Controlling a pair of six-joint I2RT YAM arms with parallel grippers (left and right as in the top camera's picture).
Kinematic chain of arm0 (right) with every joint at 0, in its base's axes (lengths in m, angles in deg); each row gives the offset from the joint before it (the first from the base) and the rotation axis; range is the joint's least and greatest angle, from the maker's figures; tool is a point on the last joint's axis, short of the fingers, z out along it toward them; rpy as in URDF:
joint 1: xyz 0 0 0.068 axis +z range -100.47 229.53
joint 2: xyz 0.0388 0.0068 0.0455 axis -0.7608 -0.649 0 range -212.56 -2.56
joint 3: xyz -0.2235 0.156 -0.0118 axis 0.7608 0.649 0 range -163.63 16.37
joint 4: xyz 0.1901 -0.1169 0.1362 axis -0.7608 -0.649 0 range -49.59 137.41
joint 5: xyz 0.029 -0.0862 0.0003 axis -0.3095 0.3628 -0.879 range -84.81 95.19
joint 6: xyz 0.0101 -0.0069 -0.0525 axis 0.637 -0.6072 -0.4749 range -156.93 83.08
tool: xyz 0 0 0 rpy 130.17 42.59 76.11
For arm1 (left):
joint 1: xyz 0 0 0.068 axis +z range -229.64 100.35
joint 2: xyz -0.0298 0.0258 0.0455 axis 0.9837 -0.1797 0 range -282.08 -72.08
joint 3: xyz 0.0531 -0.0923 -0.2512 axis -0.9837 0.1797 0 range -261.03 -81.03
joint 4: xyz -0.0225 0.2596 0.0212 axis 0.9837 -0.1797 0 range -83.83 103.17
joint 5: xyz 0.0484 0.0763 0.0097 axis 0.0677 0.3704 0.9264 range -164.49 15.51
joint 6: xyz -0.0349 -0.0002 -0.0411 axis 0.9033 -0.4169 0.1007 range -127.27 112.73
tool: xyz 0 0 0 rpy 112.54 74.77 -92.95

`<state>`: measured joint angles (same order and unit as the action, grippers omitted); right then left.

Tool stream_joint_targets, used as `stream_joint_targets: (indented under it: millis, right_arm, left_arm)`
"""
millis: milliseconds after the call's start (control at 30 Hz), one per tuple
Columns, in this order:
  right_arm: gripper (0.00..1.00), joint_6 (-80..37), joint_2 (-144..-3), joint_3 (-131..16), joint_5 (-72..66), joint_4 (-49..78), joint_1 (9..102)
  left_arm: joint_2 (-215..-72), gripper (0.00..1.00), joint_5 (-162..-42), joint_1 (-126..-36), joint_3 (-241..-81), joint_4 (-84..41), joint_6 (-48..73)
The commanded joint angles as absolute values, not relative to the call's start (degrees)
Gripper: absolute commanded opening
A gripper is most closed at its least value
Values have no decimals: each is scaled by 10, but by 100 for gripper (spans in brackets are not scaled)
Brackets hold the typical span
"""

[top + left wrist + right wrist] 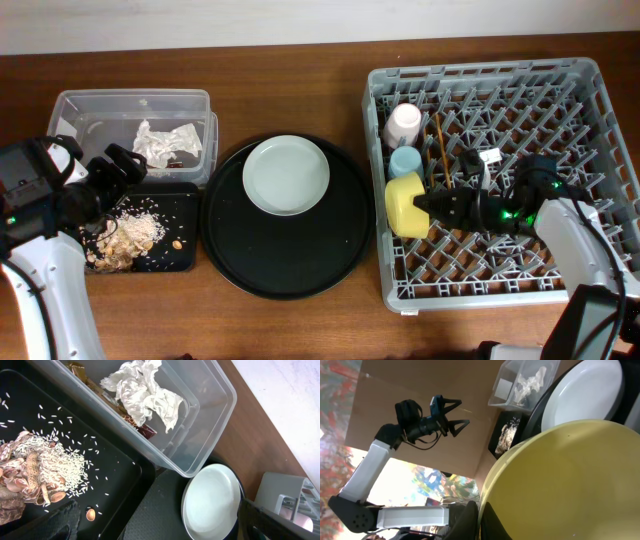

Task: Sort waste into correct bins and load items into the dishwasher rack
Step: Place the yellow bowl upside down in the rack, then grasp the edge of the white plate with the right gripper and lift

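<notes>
Both the left arm [40, 290] and the right arm [572, 238] were made of smooth white tubular links joined by chunky black motor housings, with small green lights glowing on the black housings behind each claw. The left gripper [465, 411] had two slim black fingers tapering to points, a blue block directly behind them, and a thin black cable looping back over the wrist. The right gripper [422, 205] was likewise matt black, with a dark cable arching just behind it.
</notes>
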<state>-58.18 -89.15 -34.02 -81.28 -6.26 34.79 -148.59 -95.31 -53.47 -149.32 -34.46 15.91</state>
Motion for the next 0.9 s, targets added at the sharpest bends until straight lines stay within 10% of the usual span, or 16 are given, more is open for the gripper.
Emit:
stream_joint_targets:
  millis: [0, 300, 500, 867]
  right_arm:
    - [14, -592, -895, -337, -797, -61, 322]
    - [53, -574, -895, -345, -749, -61, 166]
    - [52, -469, -872, -493, -523, -129, 159]
    - [56, -284, -936, -611, 106, 68, 823]
  left_arm:
    - [-1483, 99, -957, -533, -1501, -345, 154]
    - [-1483, 99, -957, -533, -1501, -345, 154]
    - [-1483, 99, -957, -533, -1501, -345, 154]
    - [-1483, 99, -957, -533, -1501, -345, 154]
